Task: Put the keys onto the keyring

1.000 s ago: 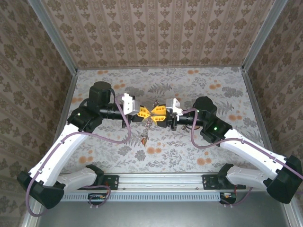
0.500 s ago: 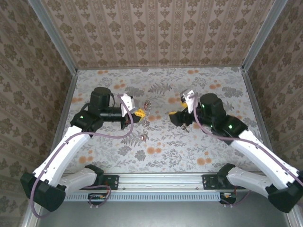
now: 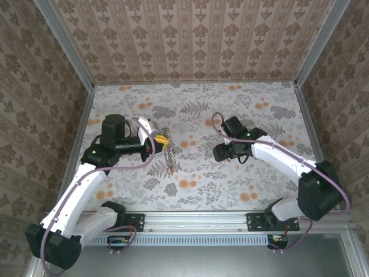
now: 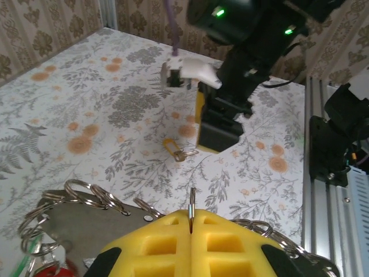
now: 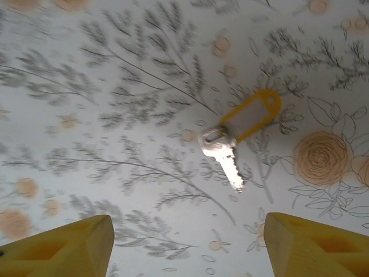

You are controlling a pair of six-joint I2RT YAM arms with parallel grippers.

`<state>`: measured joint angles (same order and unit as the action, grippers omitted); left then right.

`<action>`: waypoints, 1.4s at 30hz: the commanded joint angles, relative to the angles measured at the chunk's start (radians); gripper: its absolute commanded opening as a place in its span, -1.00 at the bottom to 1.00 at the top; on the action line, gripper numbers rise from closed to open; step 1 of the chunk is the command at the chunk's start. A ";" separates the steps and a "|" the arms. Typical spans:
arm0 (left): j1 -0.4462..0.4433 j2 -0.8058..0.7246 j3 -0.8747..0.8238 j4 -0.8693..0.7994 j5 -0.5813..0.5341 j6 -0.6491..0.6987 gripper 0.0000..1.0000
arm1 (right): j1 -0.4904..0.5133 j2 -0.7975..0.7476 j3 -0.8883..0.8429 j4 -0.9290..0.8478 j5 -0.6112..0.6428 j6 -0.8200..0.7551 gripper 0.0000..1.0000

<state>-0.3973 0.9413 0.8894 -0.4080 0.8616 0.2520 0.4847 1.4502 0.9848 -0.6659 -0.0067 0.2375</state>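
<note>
The left fingers (image 4: 161, 248) are clamping the keyring (image 4: 191, 209) upright above the surface (image 4: 86, 86), presenting its loop, while the right fingers (image 5: 57, 248) are hovering spread wide over a yellow-tagged key (image 5: 226, 154), likely to grasp it.

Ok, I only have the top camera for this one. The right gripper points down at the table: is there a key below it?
Observer: Yes. The right wrist view shows a key with a yellow tag lying flat on the table, just ahead of the right gripper.
Operator: Are its jaws open?
Observer: Open, wide apart, and the key touches neither one.
Operator: What is the left one pinching?
Observer: In the left wrist view the left gripper is shut on the keyring, which stands edge-on between the yellow pads.
</note>
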 commanded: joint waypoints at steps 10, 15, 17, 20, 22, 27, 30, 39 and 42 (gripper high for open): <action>0.046 -0.019 -0.019 0.110 0.101 -0.067 -1.00 | -0.088 0.249 0.154 -0.076 -0.018 -0.197 0.16; 0.062 -0.011 -0.023 0.133 0.122 -0.084 -1.00 | -0.091 0.312 0.192 -0.101 -0.027 -0.251 -0.01; 0.067 -0.009 -0.023 0.133 0.125 -0.086 -1.00 | -0.092 0.329 0.200 -0.103 -0.040 -0.263 -0.07; 0.071 -0.005 -0.023 0.134 0.131 -0.087 -1.00 | -0.090 0.358 0.210 -0.116 -0.045 -0.276 -0.16; 0.071 -0.004 -0.023 0.136 0.132 -0.088 -1.00 | -0.089 0.362 0.208 -0.115 -0.046 -0.280 -0.21; 0.072 -0.002 -0.023 0.138 0.133 -0.092 -1.00 | -0.088 0.367 0.200 -0.103 -0.055 -0.287 -0.34; 0.074 -0.003 -0.023 0.138 0.134 -0.093 -1.00 | -0.089 0.372 0.195 -0.095 -0.055 -0.288 -0.41; 0.074 -0.003 -0.021 0.138 0.134 -0.094 -1.00 | -0.087 0.385 0.192 -0.083 -0.066 -0.296 -0.53; 0.074 -0.005 -0.021 0.139 0.133 -0.097 -1.00 | -0.087 0.395 0.192 -0.081 -0.070 -0.300 -0.53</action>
<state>-0.3321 0.9413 0.8684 -0.3012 0.9585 0.1749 0.3973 1.8191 1.1706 -0.7403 -0.0601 -0.0463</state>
